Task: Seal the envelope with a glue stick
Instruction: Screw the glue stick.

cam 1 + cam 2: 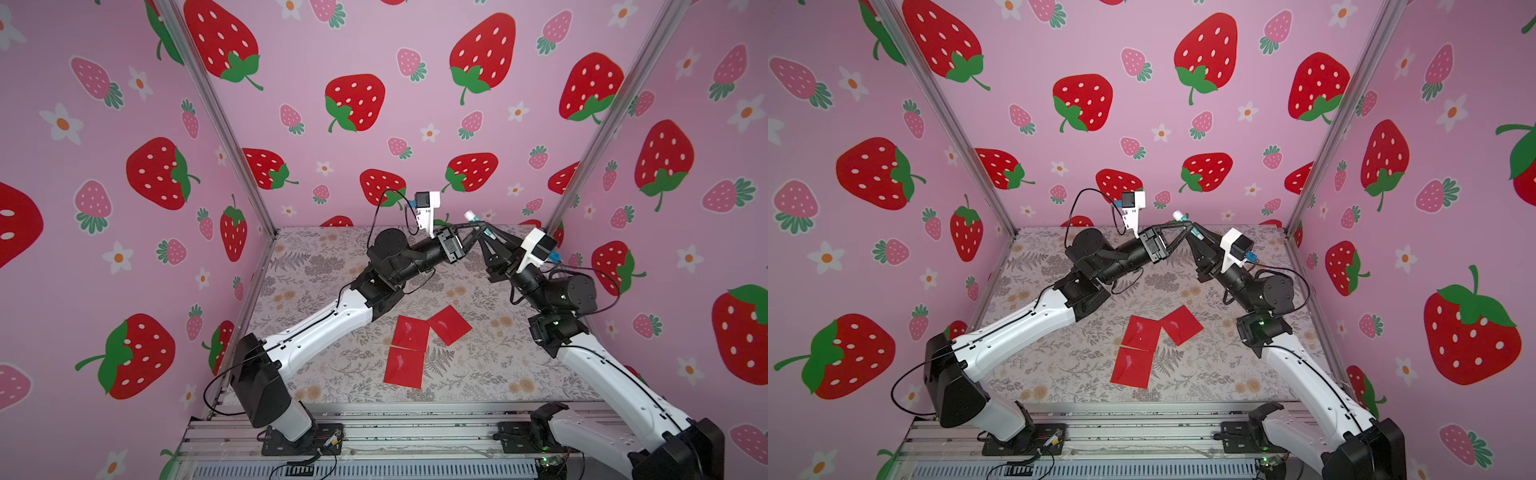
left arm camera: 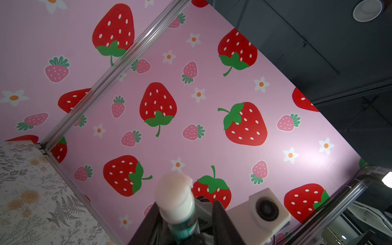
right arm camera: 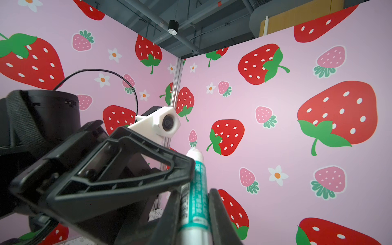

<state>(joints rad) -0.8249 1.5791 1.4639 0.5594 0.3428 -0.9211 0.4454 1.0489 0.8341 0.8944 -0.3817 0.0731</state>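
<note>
The glue stick (image 1: 470,216) (image 1: 1178,215), white with a teal label, is held tilted in mid-air over the back of the table. My right gripper (image 1: 487,235) (image 3: 194,191) is shut on its labelled body (image 3: 198,203). My left gripper (image 1: 481,226) (image 2: 186,203) reaches in from the other side, its jaws on either side of the stick's pale upper end (image 2: 175,191). One finger (image 2: 218,214) stands off it with a gap. In both top views the red envelope (image 1: 405,368) (image 1: 1133,368) lies flat on the table below, with pale smears on it.
Two more red panels (image 1: 411,332) (image 1: 449,325) touch the envelope near the middle of the floral tabletop (image 1: 332,374). Pink strawberry walls (image 1: 415,124) close in the left, back and right sides. Both arms are raised and meet at the back. A metal rail (image 1: 374,428) runs along the front edge.
</note>
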